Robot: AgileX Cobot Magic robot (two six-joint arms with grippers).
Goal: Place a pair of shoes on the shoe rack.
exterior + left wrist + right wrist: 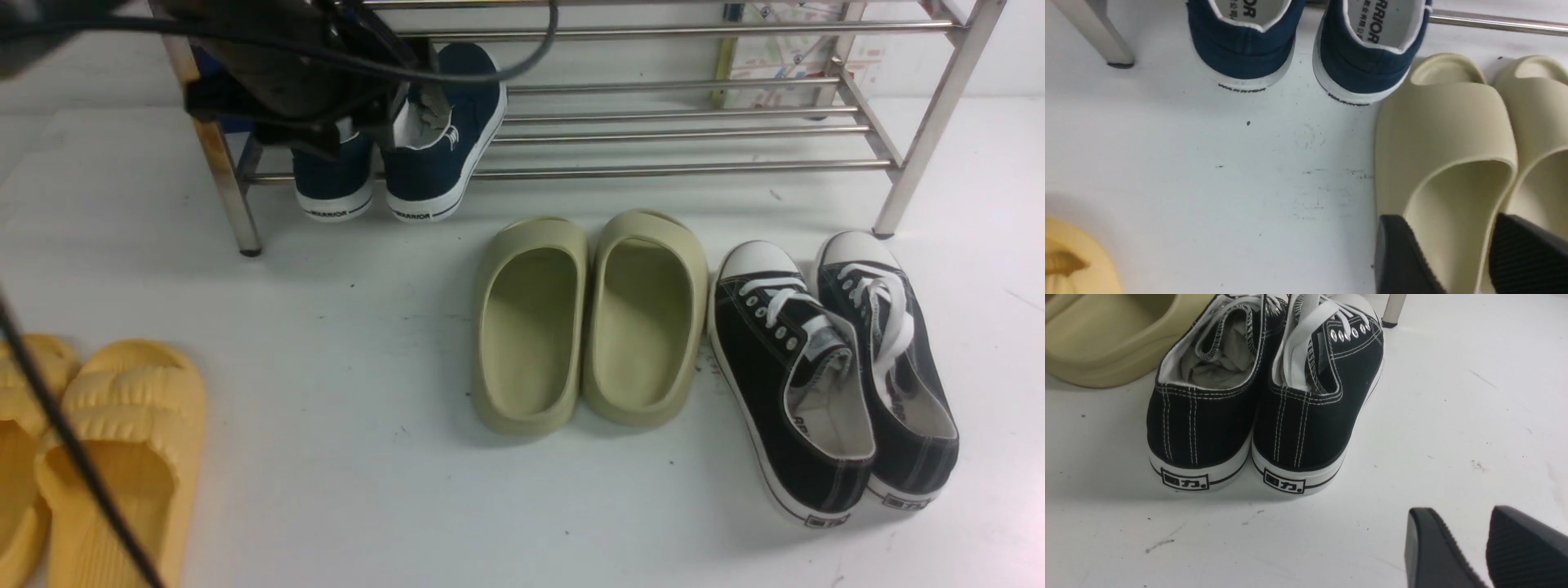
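**Navy sneakers on the low tier of a steel shoe rack, both hands open**

At the far left of the white counter (367, 506), a pair of yellow slippers (135, 408) lies side by side, partly cut off by the edge of the front view. Beyond them, a metal shoe rack (686, 169) spans the back, its front legs standing on the counter.

On the left part of its lower tier rests a pair of navy sneakers (445, 167), heels toward the camera and projecting past the front rail. In the front view, the left arm (286, 65) partly covers this pair. The left hand (1447, 222) is open, its fingers parted and gripping nothing; its wrist view shows both navy heels free of the fingers.

Near the middle, in front of the rack, a pair of olive slippers (531, 327) stands on the counter, open toes toward the rack. To their right is a pair of black sneakers (767, 359) with white laces, toes also toward the rack, the two shoes lying close together.

The right hand (1459, 510) is likewise open and empty, above the counter. Behind the rack's right end stands a flat, map-patterned item (784, 53), partly hidden by the rails.
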